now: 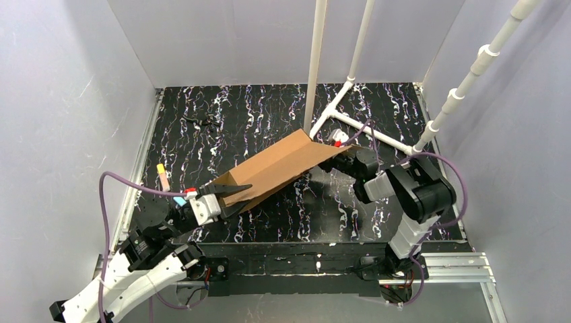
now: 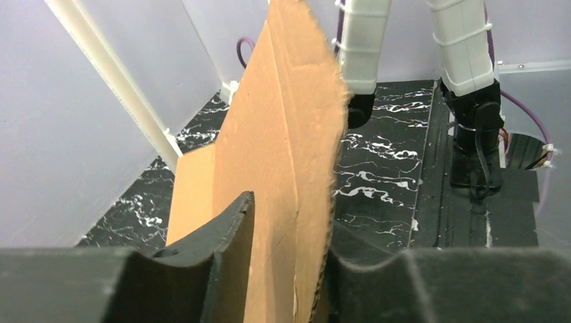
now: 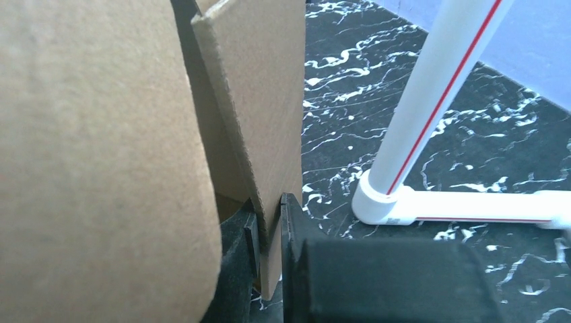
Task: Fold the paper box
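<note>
The paper box (image 1: pixel 283 168) is a brown cardboard sheet held up off the black marbled table (image 1: pixel 222 114), slanting from lower left to upper right with one long panel folded up. My left gripper (image 1: pixel 232 195) straddles its lower left end. In the left wrist view the box (image 2: pixel 283 134) stands edge-on between the fingers of that gripper (image 2: pixel 293 219), which are wider apart than the sheet is thick, so it is open. My right gripper (image 1: pixel 334 156) is at the upper right end. In the right wrist view this gripper (image 3: pixel 269 215) pinches a flap of the box (image 3: pixel 259 101).
A white pipe frame (image 1: pixel 350 108) stands at the back right, its foot (image 3: pixel 384 202) close to the right gripper. A small yellow-and-pink stick (image 1: pixel 161 173) lies by the table's left edge, and a small dark object (image 1: pixel 202 121) lies at the back left. Grey walls enclose the table.
</note>
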{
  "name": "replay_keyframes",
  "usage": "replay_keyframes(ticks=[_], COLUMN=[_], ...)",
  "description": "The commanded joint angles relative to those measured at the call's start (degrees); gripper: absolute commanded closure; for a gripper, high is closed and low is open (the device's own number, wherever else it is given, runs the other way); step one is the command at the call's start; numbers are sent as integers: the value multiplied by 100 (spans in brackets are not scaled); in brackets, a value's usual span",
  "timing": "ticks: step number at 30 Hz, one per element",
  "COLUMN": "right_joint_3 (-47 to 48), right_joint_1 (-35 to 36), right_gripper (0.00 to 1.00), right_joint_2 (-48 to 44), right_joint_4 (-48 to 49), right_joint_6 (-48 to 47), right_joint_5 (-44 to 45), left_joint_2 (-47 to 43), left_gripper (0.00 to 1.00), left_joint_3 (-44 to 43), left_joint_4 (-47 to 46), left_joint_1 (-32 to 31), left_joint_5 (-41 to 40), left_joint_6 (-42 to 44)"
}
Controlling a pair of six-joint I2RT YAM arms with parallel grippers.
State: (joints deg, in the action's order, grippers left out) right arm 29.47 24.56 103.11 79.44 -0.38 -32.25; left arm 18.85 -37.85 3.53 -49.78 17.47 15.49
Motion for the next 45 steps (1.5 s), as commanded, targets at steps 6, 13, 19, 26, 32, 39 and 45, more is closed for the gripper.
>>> replay_keyframes(ticks=[6,13,19,26,32,39,45], right_joint_3=[776,2046,2492,2883,3353,3728,3083], right_joint_1=[-9,-96,-199,-503,-671,-671,-663], right_gripper=[99,99,99,99,99,91,68], right_joint_2=[-1964,-2482,-2596,-2224,-1600,-992,-1210], right_joint_4=[-4247,-8713,-10775,-12322,-12863,-13105,-11895], right_joint_6=[-1142,-2112,-2720,-2960,-3043,-2855,-2443], right_joint_5=[-77,-29,458,752,1264,1559,1716], left_joint_2=[-77,73,212,-30,-263,-152,-249], left_gripper=[50,24,2,2,2,2,2], left_joint_3=[-423,-867,-1331,-1789,-1686,-1173,-142], left_joint_4=[506,992,1588,2500,3000,3048,1976], left_joint_1=[-32,-32,-32,-34,-32,-32,-32], left_joint_5=[-694,-1280,-1624,-3193,-3712,-3825,-4116], left_joint_6=[99,-571,-1083,-1683,-1976,-2209,-3009])
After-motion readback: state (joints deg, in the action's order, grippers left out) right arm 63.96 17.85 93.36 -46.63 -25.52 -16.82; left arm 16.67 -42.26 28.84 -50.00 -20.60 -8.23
